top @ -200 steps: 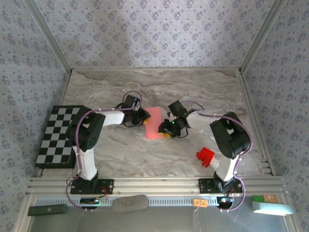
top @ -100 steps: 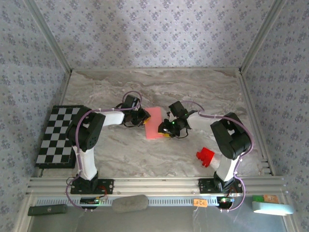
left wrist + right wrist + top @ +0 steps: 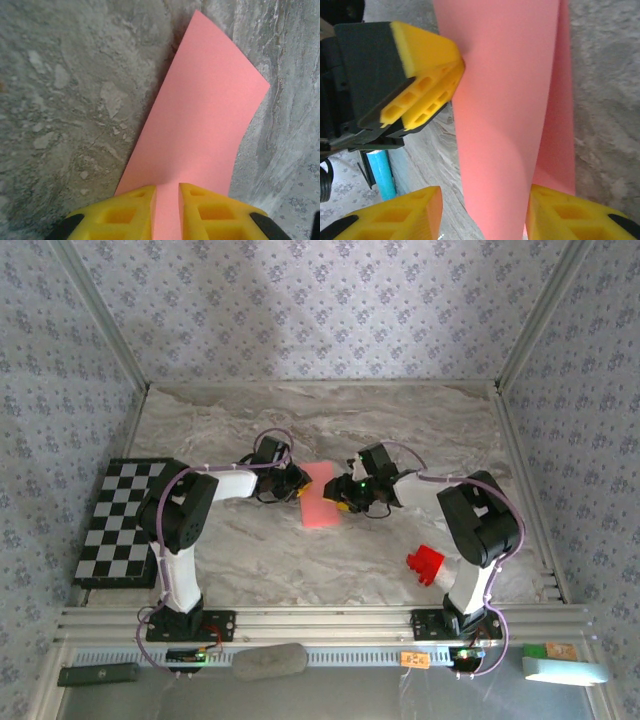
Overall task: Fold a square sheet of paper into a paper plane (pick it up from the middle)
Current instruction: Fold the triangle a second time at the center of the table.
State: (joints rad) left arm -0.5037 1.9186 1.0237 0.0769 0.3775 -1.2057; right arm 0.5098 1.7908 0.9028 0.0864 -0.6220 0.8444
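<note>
The square sheet of paper (image 3: 320, 497), salmon-pink, is doubled over into a long strip at the table's middle; it has no paper plane's pointed shape. My left gripper (image 3: 298, 483) is shut on its left edge. In the left wrist view the sheet (image 3: 200, 110) runs out from between the nearly closed yellow fingers of the left gripper (image 3: 166, 200). My right gripper (image 3: 343, 495) sits at the strip's right side. In the right wrist view the curved sheet (image 3: 510, 100) passes between the open right gripper (image 3: 484, 215), with a gap beside its left finger. The left gripper's fingers (image 3: 427, 85) pinch the left edge.
A black-and-white chequered board (image 3: 125, 520) lies at the table's left edge. A small red block (image 3: 425, 563) sits by the right arm's base. A grey pad (image 3: 268, 661) and a white-green item (image 3: 560, 665) rest on the front rail.
The right gripper's jaws have widened around the strip, and its wrist has shifted a little up and right. The left gripper and sheet have stayed put.
</note>
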